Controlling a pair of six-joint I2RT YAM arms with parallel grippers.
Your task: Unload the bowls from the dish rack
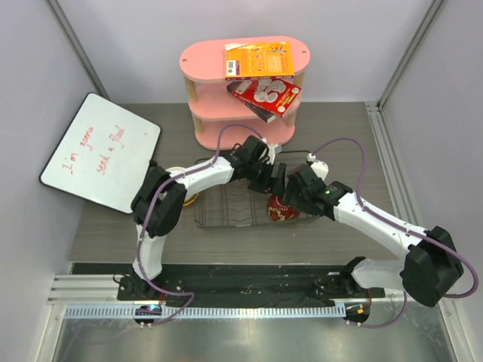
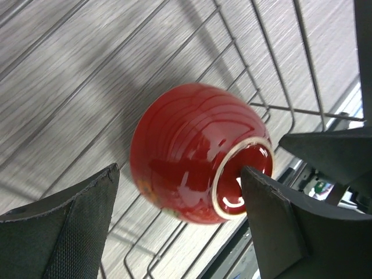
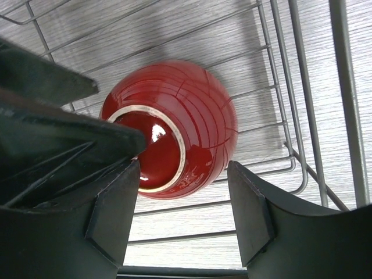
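Observation:
One of the bowls, dark red with a pale foot ring, lies on its side at the right end of the grey wire dish rack [image 1: 226, 211]. My left gripper [image 1: 264, 178] hangs open over it. In the left wrist view the bowl [image 2: 186, 157] sits between the fingers: one fingertip [image 2: 261, 197] is at its foot ring, and the other stands apart from its wall. My right gripper [image 1: 290, 193] is open just right of the bowl. In the right wrist view the bowl [image 3: 192, 128] lies just past the gripper [image 3: 181, 174], its base facing the camera, with the rack wires [image 3: 279, 104] beneath.
A pink three-tier shelf [image 1: 211, 121] with two boxes stands behind the rack. A whiteboard [image 1: 102, 151] leans at the left wall. A sliver of something yellow-orange [image 1: 193, 199] shows under the left arm beside the rack's left end.

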